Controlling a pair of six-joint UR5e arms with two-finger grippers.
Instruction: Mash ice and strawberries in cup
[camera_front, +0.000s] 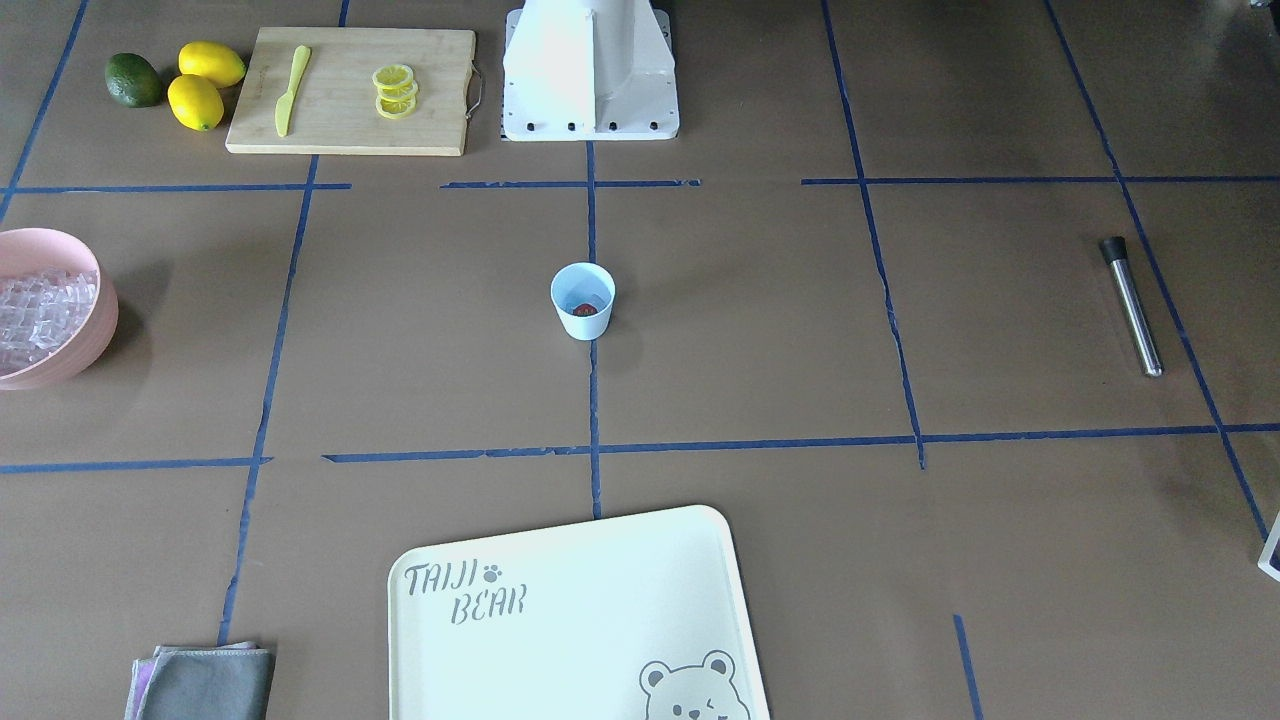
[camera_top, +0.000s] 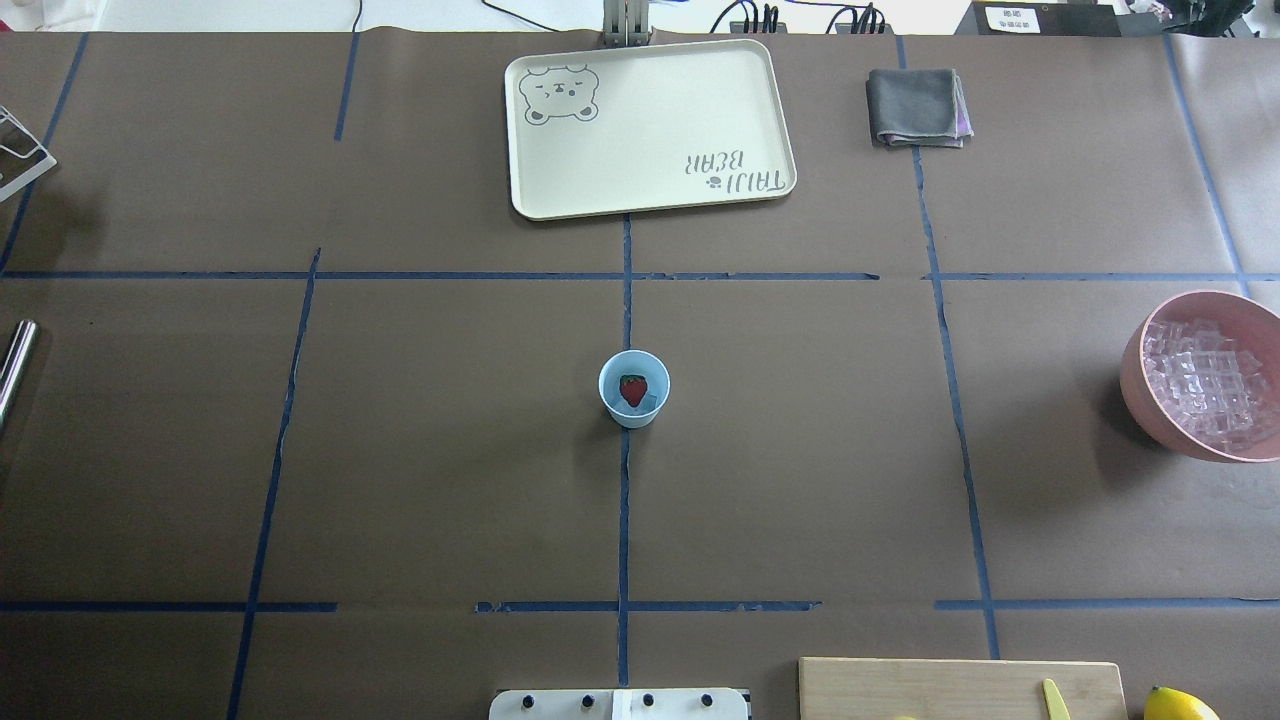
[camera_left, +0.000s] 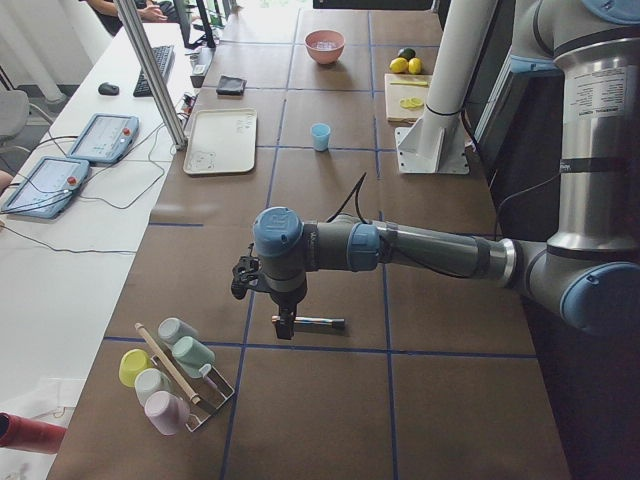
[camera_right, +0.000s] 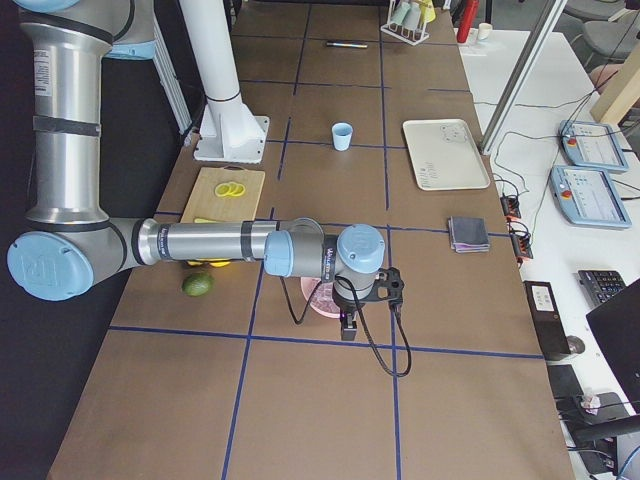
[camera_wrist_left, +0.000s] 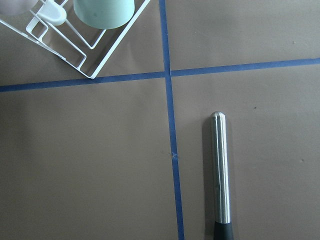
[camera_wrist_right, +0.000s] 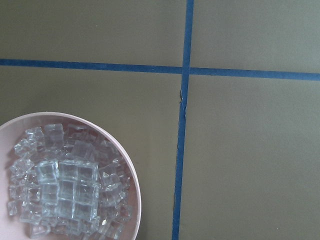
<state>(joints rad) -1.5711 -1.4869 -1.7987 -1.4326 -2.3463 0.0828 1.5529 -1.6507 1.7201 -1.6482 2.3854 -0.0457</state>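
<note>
Overhead exterior: cup (camera_top: 608, 388) upright mid worktop (camera_top: 420, 470), far from every edge, strawberry (camera_top: 633, 390) inside it; bowl (camera_top: 1135, 400) of ice (camera_top: 1205, 385) at the right edge. Left gripper (camera_left: 285, 325) hangs by the steel rod (camera_left: 318, 322) near the left edge, right gripper (camera_right: 348, 325) by the bowl; cannot tell whether either is clenched or released
</note>
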